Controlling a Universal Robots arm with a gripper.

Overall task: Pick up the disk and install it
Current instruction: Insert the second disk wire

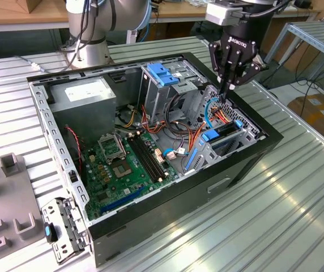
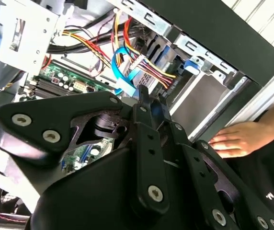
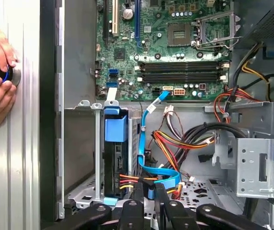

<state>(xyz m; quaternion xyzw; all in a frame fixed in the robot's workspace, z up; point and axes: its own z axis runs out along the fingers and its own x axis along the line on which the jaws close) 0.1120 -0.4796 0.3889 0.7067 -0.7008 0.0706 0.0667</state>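
Over the open computer case (image 1: 247, 158), one empty claw (image 1: 230, 86) hangs with fingers pinched together above one seated disk (image 3: 115, 143).

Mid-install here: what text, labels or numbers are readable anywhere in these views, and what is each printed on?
Only one word can be quoted with confidence.
White rectangular sticker on the grey metal box: print blurred.
Green motherboard: white markings, too small to read.
Black gripper: white lettering on its body in the exterior view, reading ROBOTIQ.
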